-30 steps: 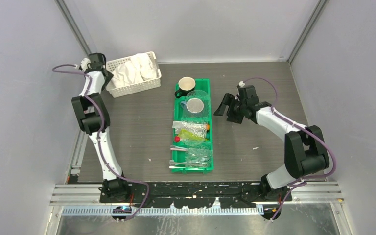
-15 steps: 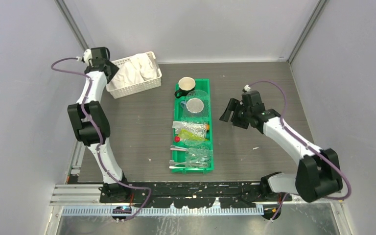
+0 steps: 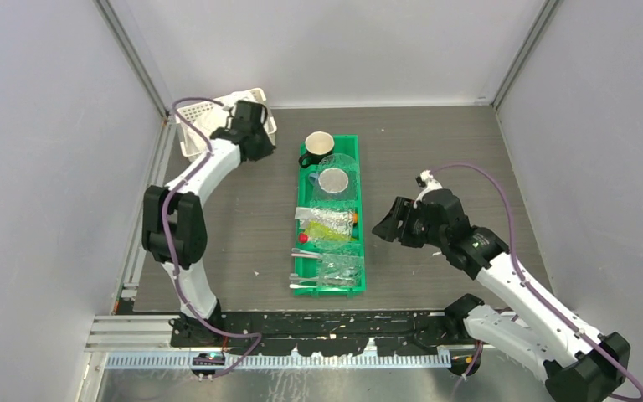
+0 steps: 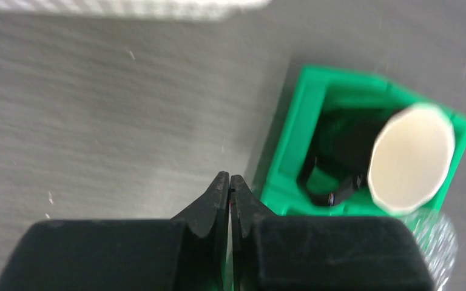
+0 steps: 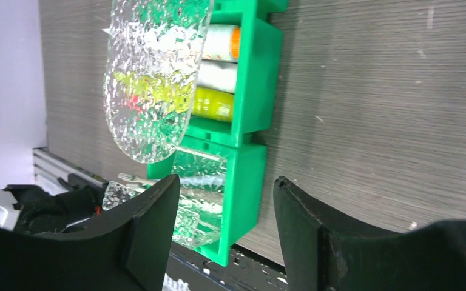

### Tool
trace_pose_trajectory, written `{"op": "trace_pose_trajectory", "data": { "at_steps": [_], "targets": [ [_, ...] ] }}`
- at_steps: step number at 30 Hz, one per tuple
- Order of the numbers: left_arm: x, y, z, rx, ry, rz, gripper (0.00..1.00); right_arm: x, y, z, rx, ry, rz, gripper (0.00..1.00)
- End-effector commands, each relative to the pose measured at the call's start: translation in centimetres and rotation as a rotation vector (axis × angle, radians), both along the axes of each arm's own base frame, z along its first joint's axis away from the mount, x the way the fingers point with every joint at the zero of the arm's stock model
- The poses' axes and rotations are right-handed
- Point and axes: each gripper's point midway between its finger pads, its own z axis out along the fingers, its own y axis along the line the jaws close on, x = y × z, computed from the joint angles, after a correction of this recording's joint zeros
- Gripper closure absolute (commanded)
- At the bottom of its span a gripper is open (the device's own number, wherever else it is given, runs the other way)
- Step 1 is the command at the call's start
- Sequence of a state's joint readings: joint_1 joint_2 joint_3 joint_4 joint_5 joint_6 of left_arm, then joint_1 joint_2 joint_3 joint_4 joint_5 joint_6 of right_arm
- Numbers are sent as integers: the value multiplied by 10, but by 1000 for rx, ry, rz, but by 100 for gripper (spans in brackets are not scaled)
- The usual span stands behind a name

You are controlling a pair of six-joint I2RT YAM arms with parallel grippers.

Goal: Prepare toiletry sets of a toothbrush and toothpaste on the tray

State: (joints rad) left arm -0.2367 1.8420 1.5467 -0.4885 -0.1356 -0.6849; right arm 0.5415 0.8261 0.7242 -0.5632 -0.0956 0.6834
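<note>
- The left arm has swung off the far-left corner. A second ago it sat outboard of the white basket [image 3: 197, 121]. Now the left gripper [image 4: 229, 182] is past the basket, over bare table [image 3: 243, 209] just short of the far end of the green bin [image 3: 357, 180]. Its fingers are pressed together with nothing between them.
- Left wrist view shows the mug [image 4: 409, 157] in the bin's far compartment, ahead and off to one side. It's not a task item, so I read this as transit only.
- The right arm has pulled back from mid-table toward the near edge. The right gripper [image 5: 224, 185] now hangs beside the bin's right wall, level with the two near compartments. Jaws are spread wide and empty.
- Meaning: nothing is laid out and no set is started. The right side looks lined up for a first pick from the bin.
- Toothpaste tubes [image 5: 218, 76]: three lie side by side in the second compartment from the near edge. One is white with an orange cap, one white, one yellow-green. A clear textured dish [image 5: 151, 79] covers most of them, so only the ends on either side of it show clearly.
- Tray [image 5: 200, 182]: clear plastic in the compartment closest to the near edge, inside the bin. Glare hides its edges, and it may be more than one piece.
- Toothbrushes [image 3: 303, 285]: probably the thin pale handles at that compartment's left side, but they're too small to be sure.
</note>
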Motion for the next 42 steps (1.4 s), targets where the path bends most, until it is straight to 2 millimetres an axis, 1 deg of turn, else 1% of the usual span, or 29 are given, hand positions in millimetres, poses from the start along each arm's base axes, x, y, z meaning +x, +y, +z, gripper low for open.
{"op": "trace_pose_trajectory", "data": {
  "at_steps": [1,3,4,5,6,7,9,10,11,14,17,20,22,27,29,30,31,33,34,36,38,39,42],
  "targets": [
    [-33,-8,11,38,-13,-52,95,6,34,10,195,-22,52,36],
    [-47,-7,15,16,-30,-60,94,13,47,7,273,-32,60,37],
    [-54,-7,15,14,-27,-64,93,20,54,12,323,-67,68,38],
    [-61,-6,15,13,-27,-70,92,24,59,11,352,-77,73,38],
    [-68,-5,17,18,-28,-81,89,28,65,7,376,-77,83,39],
    [-75,-4,16,20,-25,-91,83,31,69,10,402,-96,89,39],
    [-88,-3,17,23,-26,-110,68,38,77,7,439,-106,97,40],
    [-95,-3,14,24,-20,-120,62,42,78,6,448,-106,89,41],
    [-101,-2,15,20,-22,-126,60,45,80,5,456,-104,88,41],
    [-115,-1,16,10,-28,-138,59,54,84,2,474,-105,82,41],
    [-123,1,15,6,-32,-142,59,60,90,4,501,-111,97,42],
    [-129,2,10,7,-20,-146,60,66,97,2,529,-93,104,48],
    [-131,2,7,7,-12,-149,60,69,102,-4,544,-69,111,51],
    [-136,1,-1,-1,0,-156,61,74,109,-25,561,-22,110,51],
    [-139,0,-5,-8,9,-161,61,74,112,-29,587,-20,119,51],
    [-140,-1,-7,-12,10,-164,61,75,113,-30,603,-19,123,54],
    [-141,-1,-9,-15,13,-164,62,76,115,-29,622,-23,128,59],
    [-143,-2,-11,-18,16,-169,62,77,119,-28,666,-28,138,77],
    [-145,-2,-14,-16,22,-170,62,77,121,-27,686,-28,144,83],
    [-146,-2,-16,-16,27,-174,62,75,122,-23,727,-33,154,87],
    [-149,-2,-19,-14,33,-178,62,73,123,-21,740,-32,167,97],
    [-150,-2,-20,-14,34,-180,62,71,123,-18,742,-32,175,99],
    [-152,-3,-25,-18,42,-187,62,66,121,-7,724,-47,195,99]
  ]
}}
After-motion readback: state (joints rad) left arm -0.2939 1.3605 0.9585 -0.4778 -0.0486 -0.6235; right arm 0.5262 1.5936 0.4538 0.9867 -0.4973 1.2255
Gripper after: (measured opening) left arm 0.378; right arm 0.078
